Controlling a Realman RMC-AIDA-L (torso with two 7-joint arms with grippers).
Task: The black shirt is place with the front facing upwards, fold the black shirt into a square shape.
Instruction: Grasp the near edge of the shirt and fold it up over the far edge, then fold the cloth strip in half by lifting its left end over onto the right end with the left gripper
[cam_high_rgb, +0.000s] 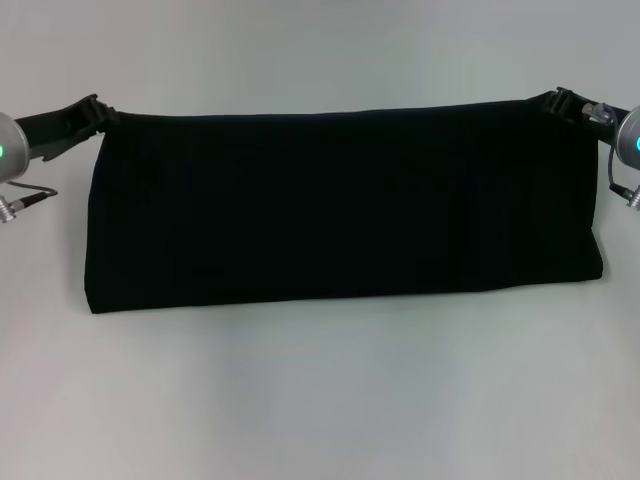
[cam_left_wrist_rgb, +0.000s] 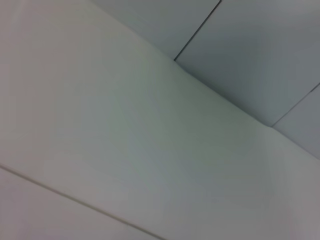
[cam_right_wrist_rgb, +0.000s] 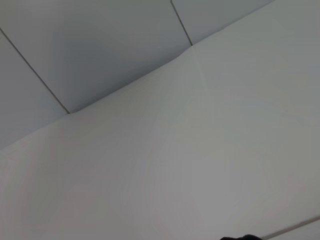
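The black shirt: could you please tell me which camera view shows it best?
The head view shows it best: the whole black shirt lies as a long folded band, with the left gripper and right gripper at its far corners. The left wrist view shows none of it; the right wrist view shows only a dark sliver at one edge, possibly shirt.

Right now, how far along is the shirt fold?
Done: the black shirt is already a long folded band on the table, no lettering showing. In hand: the left gripper and right gripper sit at its two far corners, apparently pinching them. Left: the band is still wide, so folding its ends together should make the square.
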